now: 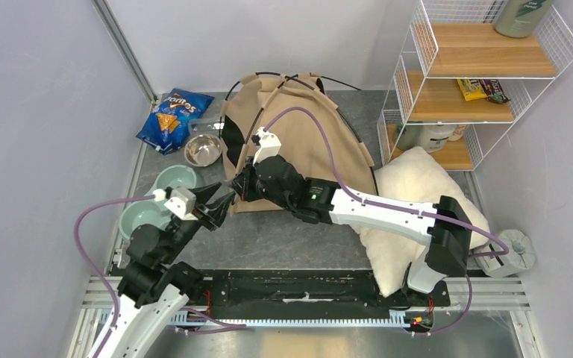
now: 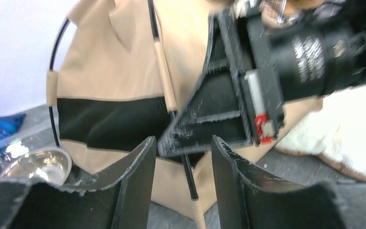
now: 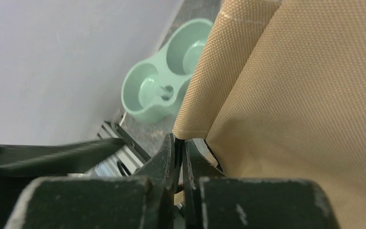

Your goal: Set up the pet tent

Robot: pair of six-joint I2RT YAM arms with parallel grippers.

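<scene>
— Location of the pet tent [image 1: 306, 142]?
— Rear of the counter [image 1: 291, 242], just beside the white pillow [image 1: 418, 183].
— Right tool [image 3: 178, 143]?
— Clenched on the tent's black pole. Only its wrist view shows the pinch, with the green double bowl [image 3: 157, 90] beyond.
— Left tool [image 2: 183, 143]?
— Released. Its wrist view shows fingers apart, with a black pole [image 2: 187, 169] beyond the gap.

pet tent [image 1: 298, 127] centre | pillow [image 1: 418, 179] right of it | twin bowl [image 1: 171, 179] left
</scene>
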